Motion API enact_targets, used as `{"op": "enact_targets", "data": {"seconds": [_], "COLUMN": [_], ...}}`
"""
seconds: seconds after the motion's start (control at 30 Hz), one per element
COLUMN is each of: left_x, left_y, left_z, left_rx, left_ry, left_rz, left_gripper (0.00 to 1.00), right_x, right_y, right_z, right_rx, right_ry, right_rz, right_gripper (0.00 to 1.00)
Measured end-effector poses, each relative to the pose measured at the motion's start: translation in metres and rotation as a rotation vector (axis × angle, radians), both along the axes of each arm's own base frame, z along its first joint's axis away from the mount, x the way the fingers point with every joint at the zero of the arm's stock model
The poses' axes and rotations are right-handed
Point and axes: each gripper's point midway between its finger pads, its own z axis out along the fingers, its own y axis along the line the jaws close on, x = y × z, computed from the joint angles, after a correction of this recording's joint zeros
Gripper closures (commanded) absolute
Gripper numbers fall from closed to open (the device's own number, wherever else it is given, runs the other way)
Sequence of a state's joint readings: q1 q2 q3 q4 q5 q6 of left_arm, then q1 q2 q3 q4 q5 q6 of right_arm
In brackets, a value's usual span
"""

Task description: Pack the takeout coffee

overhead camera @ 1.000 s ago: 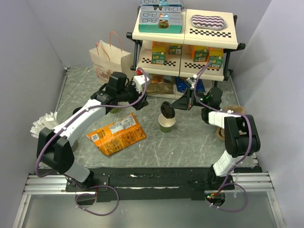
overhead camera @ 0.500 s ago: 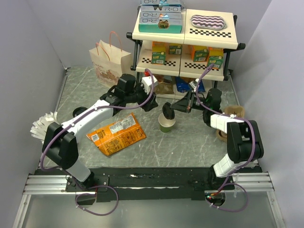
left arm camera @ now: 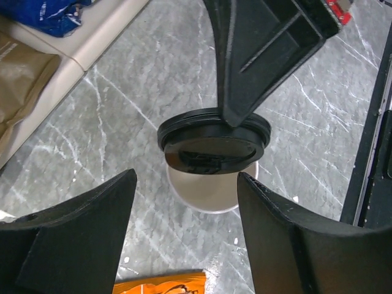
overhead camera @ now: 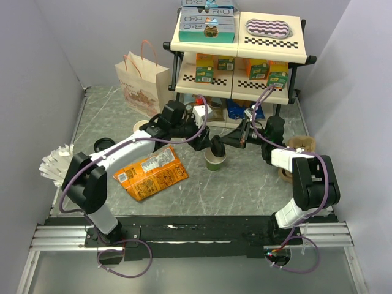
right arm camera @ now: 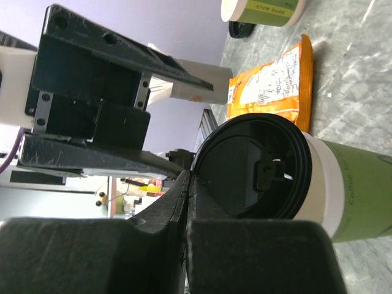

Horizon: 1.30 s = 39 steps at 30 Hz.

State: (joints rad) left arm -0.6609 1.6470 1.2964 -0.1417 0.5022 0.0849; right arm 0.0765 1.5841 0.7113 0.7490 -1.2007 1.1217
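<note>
Takeout coffee (overhead camera: 215, 162): green cup, upright on the bench (overhead camera: 245, 187), centre of the top view, just in front of the shelf unit (overhead camera: 239, 43). Lid (left arm camera: 211, 150) is black and tilted over the cup mouth, not seated flat. The left wrist view shows the cream inside of the cup under its lower edge.

Left to right in the top view:
- Far left edge: white straws in a round holder.
- Upper left: paper bag (overhead camera: 142, 82), upright with handles up, well apart from the coffee.
- Below the bag: second green cup (right arm camera: 266, 7), no lid, partly behind the left arm.
- Lower left of centre: orange snack pouch (overhead camera: 151, 173), flat on the bench, near the coffee but not touching it.
- Left gripper (left arm camera: 187, 176): jaws spread wide and holding nothing. It is just left of the coffee, and its wrist view frames the cup and lid between the two fingers, which touch neither.
- Right gripper (right arm camera: 188, 180): reaches in from the right, fingers pinched closed on the lid's rim. In the left wrist view its fingers come down from the top of the frame onto the lid's far edge.
</note>
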Motion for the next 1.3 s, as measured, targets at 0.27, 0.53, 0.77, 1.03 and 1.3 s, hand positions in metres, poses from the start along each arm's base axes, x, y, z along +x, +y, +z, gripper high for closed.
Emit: {"op": "enact_targets", "data": {"seconds": [0.27, 0.53, 0.77, 1.03, 1.3], "left_x": [-0.002, -0.004, -0.005, -0.013, -0.014], "left_y": [-0.007, -0.01, -0.016, -0.015, -0.014], "left_z": [0.003, 0.003, -0.001, -0.035, -0.04], "left_rx": [-0.017, -0.02, -0.019, 0.025, 0.032], "left_ry": [-0.014, -0.02, -0.027, 0.007, 0.013], "left_rz": [-0.02, -0.034, -0.05, -0.071, -0.073], "left_gripper": [0.28, 0.28, 0.29, 0.29, 0.3], "right_x": [0.005, 0.003, 0.002, 0.0, -0.002], "right_y": [-0.008, -0.009, -0.009, -0.01, -0.01], "right_z": [-0.009, -0.019, -0.024, -0.027, -0.032], "right_rx": [-0.013, -0.034, -0.047, -0.058, -0.079], "right_ry": [0.041, 0.075, 0.088, 0.089, 0.095], "right_rz": [-0.03, -0.033, -0.03, -0.024, -0.021], "right_gripper": [1.0, 0.96, 1.0, 0.94, 0.83]}}
